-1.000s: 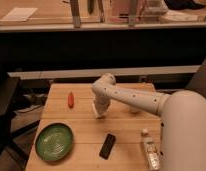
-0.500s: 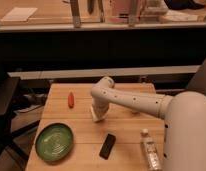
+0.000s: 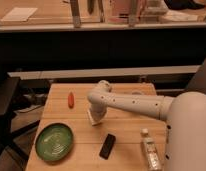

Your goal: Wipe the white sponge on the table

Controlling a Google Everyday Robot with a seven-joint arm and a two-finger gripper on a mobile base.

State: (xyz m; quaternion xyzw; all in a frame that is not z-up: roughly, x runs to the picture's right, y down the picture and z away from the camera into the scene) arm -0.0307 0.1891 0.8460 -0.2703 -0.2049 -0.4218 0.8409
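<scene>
My white arm reaches in from the right and points down at the middle of the table (image 3: 126, 131), a light-brown wooden top. The gripper (image 3: 96, 118) sits low over the wood, shut on the white sponge (image 3: 96, 120). The sponge shows as a small pale block at the gripper's tip, pressed flat on the tabletop. Most of it is covered by the gripper.
An orange carrot-like piece (image 3: 71, 99) lies at the back left. A green plate (image 3: 54, 141) sits at the front left, a black phone (image 3: 107, 146) just in front of the gripper, and a clear bottle (image 3: 151, 153) at the front right. A dark chair (image 3: 3, 115) stands left of the table.
The gripper with the sponge has slid a little to the left and toward the front of the table. The other objects have not moved.
</scene>
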